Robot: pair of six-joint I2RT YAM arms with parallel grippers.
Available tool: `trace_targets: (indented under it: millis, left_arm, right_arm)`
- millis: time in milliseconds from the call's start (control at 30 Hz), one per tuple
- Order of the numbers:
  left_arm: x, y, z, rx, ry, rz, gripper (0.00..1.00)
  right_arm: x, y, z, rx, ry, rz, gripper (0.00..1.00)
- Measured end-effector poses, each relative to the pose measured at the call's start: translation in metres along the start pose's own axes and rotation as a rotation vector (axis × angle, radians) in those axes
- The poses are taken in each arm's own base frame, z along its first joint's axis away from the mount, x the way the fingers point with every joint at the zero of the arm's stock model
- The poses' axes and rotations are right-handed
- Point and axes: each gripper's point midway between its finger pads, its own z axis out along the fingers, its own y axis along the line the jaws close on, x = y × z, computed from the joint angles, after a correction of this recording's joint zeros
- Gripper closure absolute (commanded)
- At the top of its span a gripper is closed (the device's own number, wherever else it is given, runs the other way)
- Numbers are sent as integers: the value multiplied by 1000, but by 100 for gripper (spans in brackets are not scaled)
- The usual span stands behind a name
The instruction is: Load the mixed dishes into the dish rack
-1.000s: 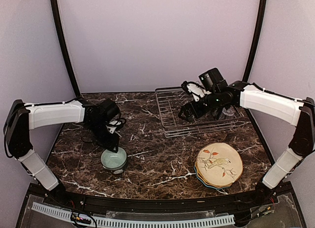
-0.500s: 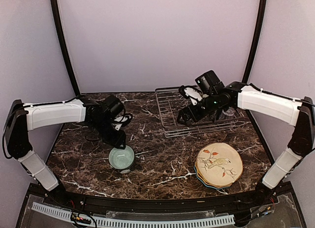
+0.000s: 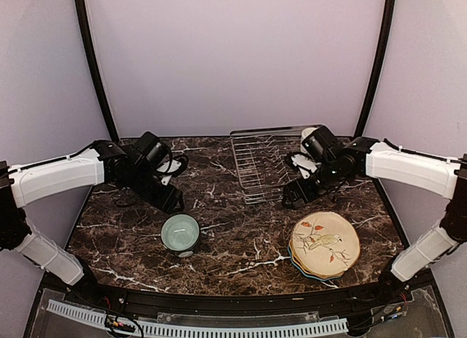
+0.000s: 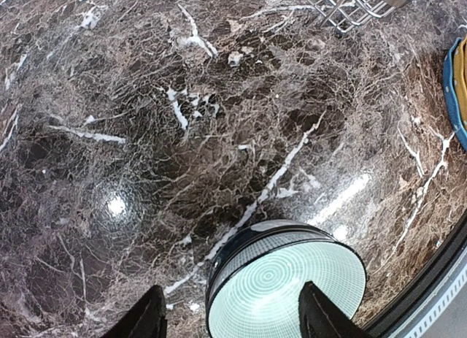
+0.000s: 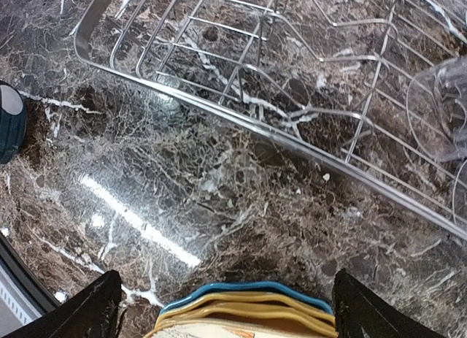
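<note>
White-veined dark marble table (image 3: 241, 243), lilac walls (image 3: 233, 60), silver wire dish rack (image 3: 261, 166), mint-green bowl (image 3: 180, 233), left hand (image 4: 233, 309) and right hand (image 5: 226, 288) held spread.

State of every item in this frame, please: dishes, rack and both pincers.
mint-green bowl: upright on the table, empty, not held.
plate stack: on the table, bird plate on top.
dish rack: flat on the table.
clear tumbler: inside the rack.
left pincer: open, near the bowl, holding nothing.
right pincer: open, near the plates, holding nothing.

Lab test booth (plain lilac walls (image 3: 233, 60), marble tabletop (image 3: 233, 236)).
</note>
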Motion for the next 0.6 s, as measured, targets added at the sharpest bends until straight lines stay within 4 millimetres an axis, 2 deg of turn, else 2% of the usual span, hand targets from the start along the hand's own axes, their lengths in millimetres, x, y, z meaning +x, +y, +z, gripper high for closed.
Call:
trace_targets:
  millis: [133,300,600]
  left_arm:
    - [5,1,4,-1,9,6,40]
    - [6,1,7,-1,14,30,41]
    - [20,7,25,-27,97,101,45]
  right_arm:
    - [13,-11,-12,-2,5,76,4]
    - [9,-19,-31,-24,-43,132,5]
    - [7,-6,-21,-102,-27,131,5]
